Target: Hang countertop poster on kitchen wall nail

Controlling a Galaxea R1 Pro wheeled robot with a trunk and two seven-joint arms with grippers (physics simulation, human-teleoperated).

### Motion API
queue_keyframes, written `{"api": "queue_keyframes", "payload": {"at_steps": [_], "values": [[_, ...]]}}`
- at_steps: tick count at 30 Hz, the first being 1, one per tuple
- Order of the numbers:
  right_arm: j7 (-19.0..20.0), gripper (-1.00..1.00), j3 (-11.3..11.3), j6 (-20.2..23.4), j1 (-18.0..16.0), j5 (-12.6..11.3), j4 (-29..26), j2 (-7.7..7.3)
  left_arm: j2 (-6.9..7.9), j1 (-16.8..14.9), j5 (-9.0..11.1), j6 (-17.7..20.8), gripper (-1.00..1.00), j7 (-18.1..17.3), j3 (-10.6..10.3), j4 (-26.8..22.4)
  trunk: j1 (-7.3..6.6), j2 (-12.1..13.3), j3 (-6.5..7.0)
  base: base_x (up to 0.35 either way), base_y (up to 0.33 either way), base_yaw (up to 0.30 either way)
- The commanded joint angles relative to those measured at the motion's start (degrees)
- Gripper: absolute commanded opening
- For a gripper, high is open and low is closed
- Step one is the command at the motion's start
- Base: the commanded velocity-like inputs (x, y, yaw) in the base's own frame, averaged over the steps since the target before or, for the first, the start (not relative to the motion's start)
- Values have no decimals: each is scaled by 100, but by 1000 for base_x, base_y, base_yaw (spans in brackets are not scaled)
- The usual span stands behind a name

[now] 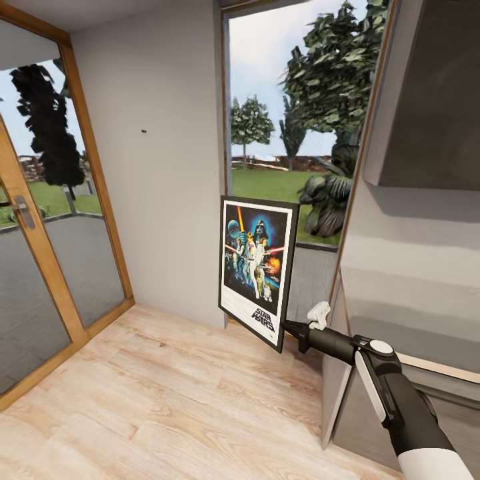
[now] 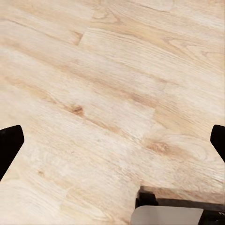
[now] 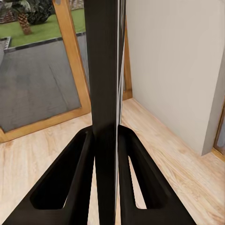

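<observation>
My right gripper (image 3: 107, 154) clamps the poster (image 1: 257, 269) upright; the left gripper (image 2: 112, 140) looks spread wide, empty, over floor (image 2: 93, 84).

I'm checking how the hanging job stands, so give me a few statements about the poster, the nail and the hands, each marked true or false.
1. The right hand grips the poster at its lower right corner. True.
2. The poster already hangs on the nail. False: the nail is bare, up and left of the poster.
3. The poster is held upright above the wooden floor. True.
4. The left hand is holding something. False: its fingers are spread, with floor between them.
</observation>
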Motion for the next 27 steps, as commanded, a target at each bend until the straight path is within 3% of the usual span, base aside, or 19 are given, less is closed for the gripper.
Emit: {"api": "queue_keyframes", "payload": {"at_steps": [1,16,27], "values": [[39,-100,-8,58,-5,-20,-4,1,-1,1,0,38,100,-3,3,-17,-19,31,8,0,0,0],[39,-100,-7,58,-5,-20,-4,1,-2,1,0,38,100,-3,3,-17,-349,633,277,0,0,0],[39,-100,-8,58,-5,-20,-4,1,-2,1,0,38,100,-3,3,-17,-349,633,277,0,0,0]]}}
